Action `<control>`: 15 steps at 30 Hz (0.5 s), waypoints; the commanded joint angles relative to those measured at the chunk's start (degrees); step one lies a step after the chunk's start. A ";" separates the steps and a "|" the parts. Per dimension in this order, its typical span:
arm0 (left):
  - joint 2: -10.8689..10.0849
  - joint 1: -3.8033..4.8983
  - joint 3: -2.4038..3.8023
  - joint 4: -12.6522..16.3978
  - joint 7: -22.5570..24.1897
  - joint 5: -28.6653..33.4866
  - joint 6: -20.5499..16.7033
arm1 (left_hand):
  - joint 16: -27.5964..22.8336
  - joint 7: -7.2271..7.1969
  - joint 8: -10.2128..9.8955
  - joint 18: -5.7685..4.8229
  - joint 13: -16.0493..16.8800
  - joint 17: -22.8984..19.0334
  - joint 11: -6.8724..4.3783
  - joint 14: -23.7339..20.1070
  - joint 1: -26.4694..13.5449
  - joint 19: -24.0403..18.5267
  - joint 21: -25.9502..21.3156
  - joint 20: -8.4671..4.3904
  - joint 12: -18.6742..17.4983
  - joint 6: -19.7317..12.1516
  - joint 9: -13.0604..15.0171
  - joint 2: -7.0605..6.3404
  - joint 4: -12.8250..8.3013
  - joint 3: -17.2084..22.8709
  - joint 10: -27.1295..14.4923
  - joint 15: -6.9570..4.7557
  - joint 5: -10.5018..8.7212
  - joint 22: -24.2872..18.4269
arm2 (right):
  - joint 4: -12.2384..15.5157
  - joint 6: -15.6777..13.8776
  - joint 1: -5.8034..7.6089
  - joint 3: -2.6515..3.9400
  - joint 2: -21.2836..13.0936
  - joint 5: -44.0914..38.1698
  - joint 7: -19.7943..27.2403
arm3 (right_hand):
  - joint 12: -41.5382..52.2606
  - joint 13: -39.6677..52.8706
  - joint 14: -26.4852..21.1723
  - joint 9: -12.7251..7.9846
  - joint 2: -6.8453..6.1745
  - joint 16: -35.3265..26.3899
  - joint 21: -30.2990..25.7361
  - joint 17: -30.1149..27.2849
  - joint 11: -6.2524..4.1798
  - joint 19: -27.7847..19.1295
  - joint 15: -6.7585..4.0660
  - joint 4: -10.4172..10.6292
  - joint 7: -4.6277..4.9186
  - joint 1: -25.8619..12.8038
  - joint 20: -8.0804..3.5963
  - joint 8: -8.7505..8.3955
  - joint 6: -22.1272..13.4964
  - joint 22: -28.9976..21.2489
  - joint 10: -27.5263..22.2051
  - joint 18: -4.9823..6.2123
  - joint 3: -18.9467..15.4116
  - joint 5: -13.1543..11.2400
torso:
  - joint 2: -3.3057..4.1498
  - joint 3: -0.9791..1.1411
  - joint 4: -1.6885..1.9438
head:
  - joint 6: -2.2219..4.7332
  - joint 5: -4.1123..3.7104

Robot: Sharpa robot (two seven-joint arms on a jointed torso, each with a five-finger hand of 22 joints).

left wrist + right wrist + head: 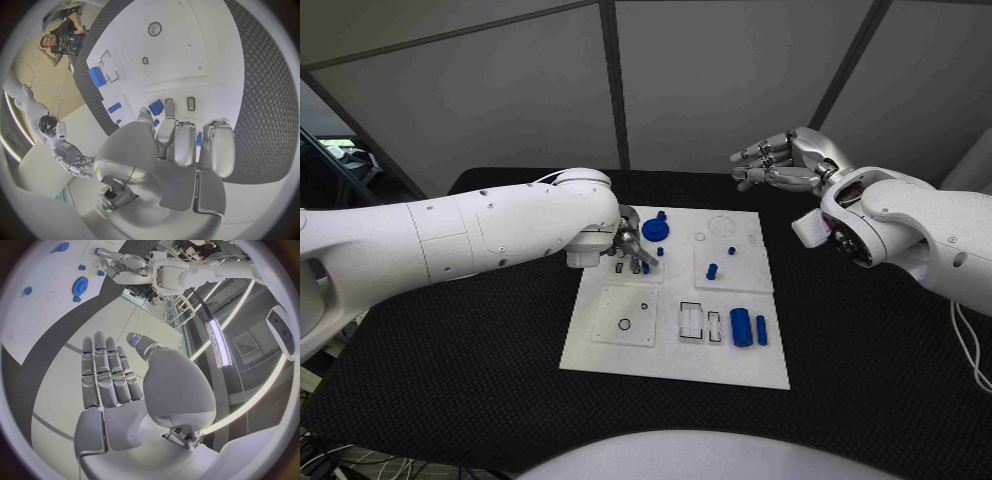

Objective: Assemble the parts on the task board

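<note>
Parts lie scattered over the task board (733, 365) at the table's middle: a blue gear (656, 230) near its far left corner, a small peg (713, 271) mid-board, two cylinders (749, 328) toward the right edge. The left hand (630, 245) hovers just beside the gear, fingers curled downward; whether it pinches anything I cannot tell. The right hand (783, 160) hangs well clear, fingers spread, holding nothing. The likely risk is the left fingers nudging the gear off its seat.

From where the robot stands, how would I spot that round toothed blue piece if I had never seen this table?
Find the white task board in the middle of the black table. Go to its far end, just beside the fingers of the left hand. The blue gear lies there: flat, round and toothed, while the other blue parts are small pegs or cylinders.
</note>
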 commanded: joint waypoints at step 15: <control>0.38 0.04 -0.03 -0.47 0.60 0.03 -1.64 | -0.36 -0.01 0.42 -0.35 0.02 3.63 -0.47 2.59 0.94 0.12 0.16 0.02 -0.04 0.32 0.45 0.38 -0.31 1.23 -0.13 0.03 0.18 2.40 | -0.28 0.78 0.13 0.05 0.30 -0.03 -0.10 | 0.40 -0.09 -0.37 0.10 -0.09 -0.08 -0.24 -0.09 -0.05 0.07 -0.16 0.04 -0.06 -0.30 0.49 0.01 0.00 -0.11 -0.15 0.15 -0.33 0.22 | 0.02 0.01 0.02 | -0.16 -0.22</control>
